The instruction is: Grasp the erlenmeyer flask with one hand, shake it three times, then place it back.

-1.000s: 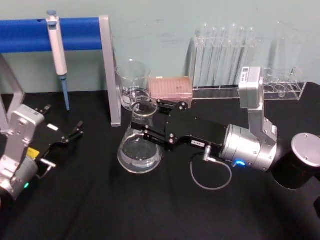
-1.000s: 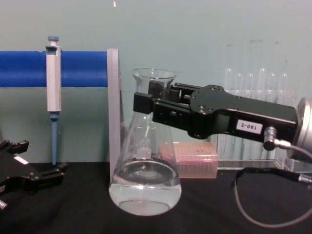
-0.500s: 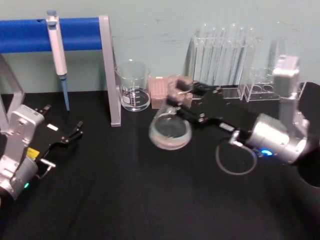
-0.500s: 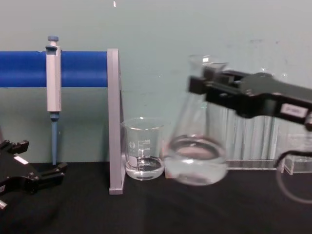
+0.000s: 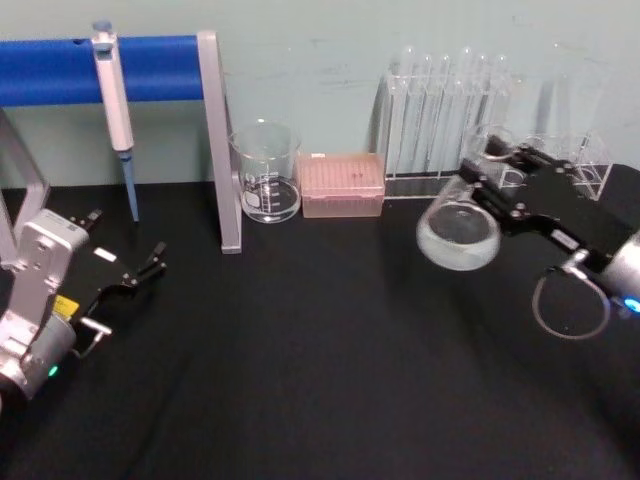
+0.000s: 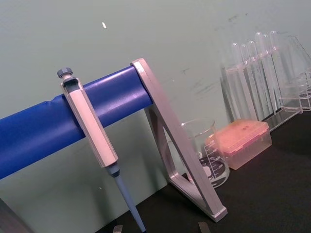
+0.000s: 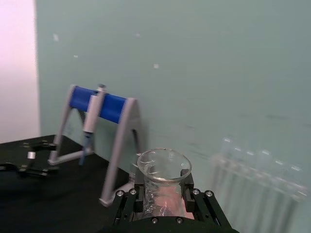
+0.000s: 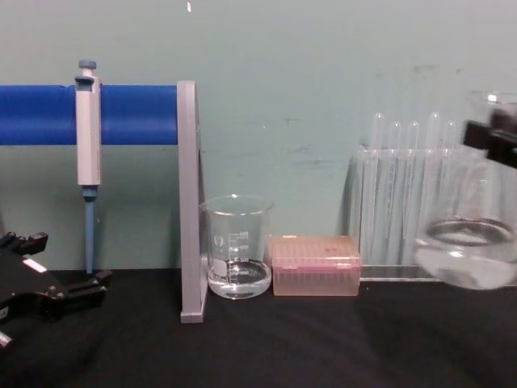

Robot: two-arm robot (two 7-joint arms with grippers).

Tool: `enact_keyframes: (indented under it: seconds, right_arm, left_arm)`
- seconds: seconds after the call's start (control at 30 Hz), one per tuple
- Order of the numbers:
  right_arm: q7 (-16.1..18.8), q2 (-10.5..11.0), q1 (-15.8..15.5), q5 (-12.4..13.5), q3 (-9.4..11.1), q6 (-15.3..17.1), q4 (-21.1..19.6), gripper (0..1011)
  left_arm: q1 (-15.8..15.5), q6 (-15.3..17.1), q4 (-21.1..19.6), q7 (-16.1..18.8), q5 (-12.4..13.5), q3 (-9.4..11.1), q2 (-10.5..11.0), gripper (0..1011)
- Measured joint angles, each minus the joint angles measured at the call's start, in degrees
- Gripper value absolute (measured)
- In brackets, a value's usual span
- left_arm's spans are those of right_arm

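The erlenmeyer flask is a clear cone with liquid in its base, hanging tilted above the black table at the right. My right gripper is shut on its neck, reaching in from the right. From the chest the flask floats clear of the table at the right edge, with the right gripper at its neck. In the right wrist view the flask's rim stands between the jaws of the right gripper. My left gripper rests open at the left, also seen as the left gripper low in the chest view.
A blue-barred stand holds a pipette at the back left. Beside it stand a glass beaker and a pink tip box. A clear rack of test tubes lines the back right, close behind the flask.
The right gripper has swung the flask from the table's left-centre far to the right and kept it off the table. The left arm has not moved.
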Motion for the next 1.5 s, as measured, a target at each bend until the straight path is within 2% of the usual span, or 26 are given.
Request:
enact_keyframes:
  seconds: [0.23,0.37,0.5,0.77,1.03,1.07,1.17,1.47,1.5]
  right_arm:
    - [-1.98,0.47,-2.84,-0.38,3.15,0.42,-0.91,458]
    - [-1.98,0.12,-3.13,-0.66,3.78,0.63,-0.95,458]
    - [-0.91,-0.60,-2.51,-1.00,3.56,1.04,-0.55,458]
    - [3.00,-2.67,0.21,-1.23,0.92,1.92,1.37,458]
    - [8.78,-4.93,4.59,-0.60,-4.58,2.59,4.25,458]
    - [8.78,-4.93,4.59,-0.60,-4.58,2.59,4.25,458]
    - [10.83,-5.64,6.12,-0.26,-7.05,2.96,4.91,458]
    - [14.69,-6.63,8.57,0.24,-12.20,3.88,5.84,458]
    - [14.69,-6.63,8.57,0.24,-12.20,3.88,5.84,458]
  left_arm:
    - [0.00,0.00,0.00,0.00,0.00,0.00,0.00,1001]
    - [0.00,0.00,0.00,0.00,0.00,0.00,0.00,1001]
    - [0.00,0.00,0.00,0.00,0.00,0.00,0.00,1000]
    - [0.00,0.00,0.00,0.00,0.00,0.00,0.00,1001]
    - [0.00,0.00,0.00,0.00,0.00,0.00,0.00,1001]
    - [0.00,0.00,0.00,0.00,0.00,0.00,0.00,1001]
    - [0.00,0.00,0.00,0.00,0.00,0.00,0.00,1001]
    - [0.00,0.00,0.00,0.00,0.00,0.00,0.00,1001]
    - [0.00,0.00,0.00,0.00,0.00,0.00,0.00,1001]
